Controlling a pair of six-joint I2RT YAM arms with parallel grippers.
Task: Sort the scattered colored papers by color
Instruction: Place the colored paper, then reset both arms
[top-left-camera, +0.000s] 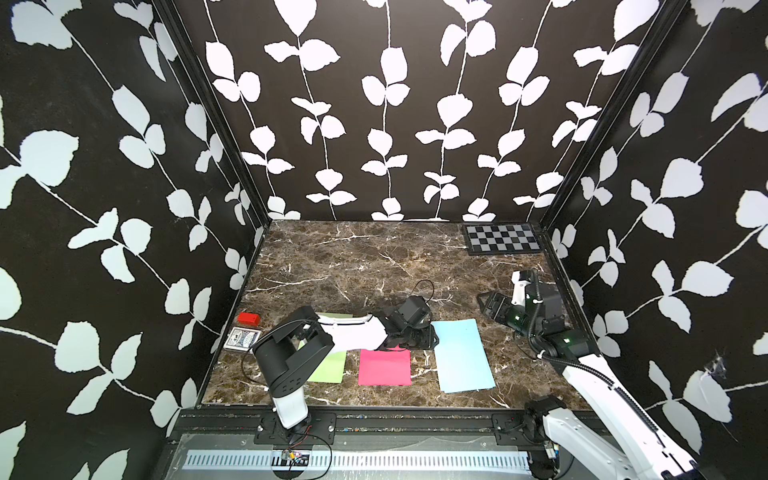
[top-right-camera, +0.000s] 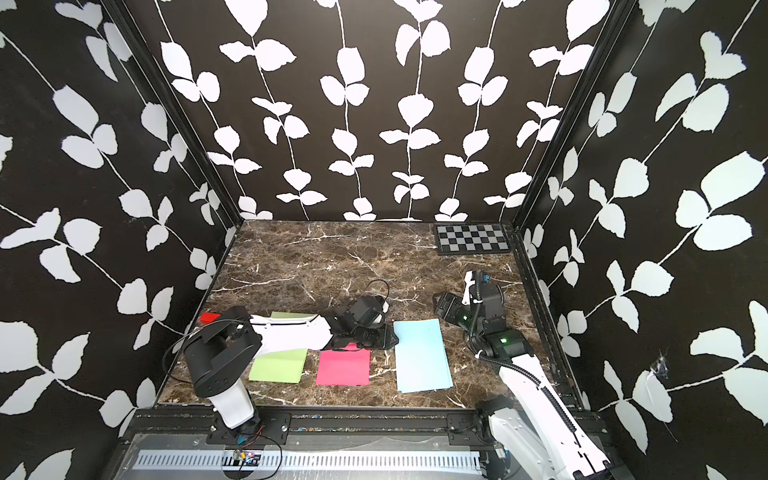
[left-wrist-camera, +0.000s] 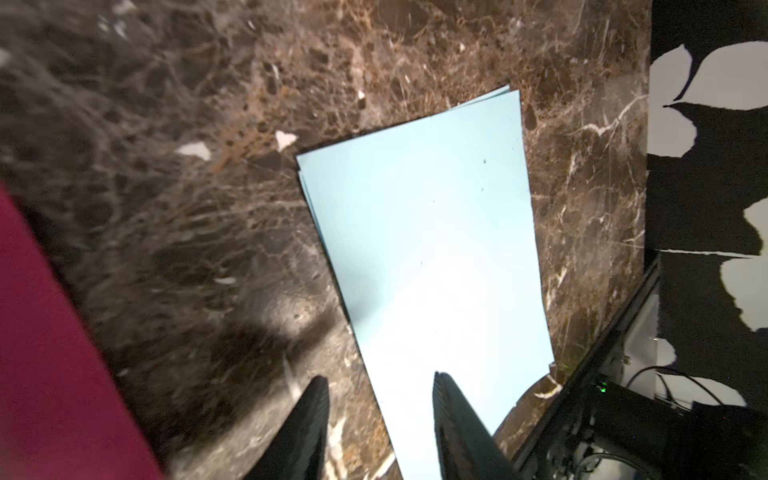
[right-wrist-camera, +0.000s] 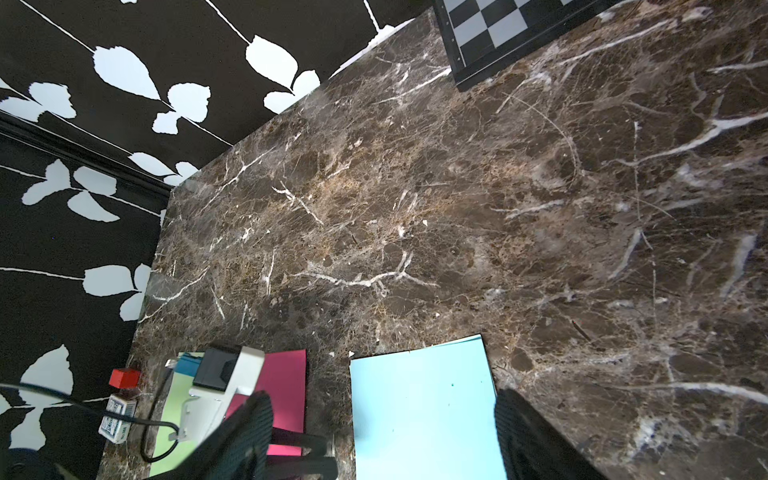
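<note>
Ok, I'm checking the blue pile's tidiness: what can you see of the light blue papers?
The light blue papers are thin, matte sheets stacked flat on the marble tabletop, edges slightly fanned, with a few dark specks. They lie apart from the pink papers. The left gripper stands open by one corner; contact unclear.

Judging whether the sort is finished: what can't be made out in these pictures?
- green paper: middle hidden by the left arm in both top views.
- pink paper: far edge behind the left gripper; blurred and edge-cropped in the left wrist view.
- blue paper: sheet count too fine to tell.
</note>
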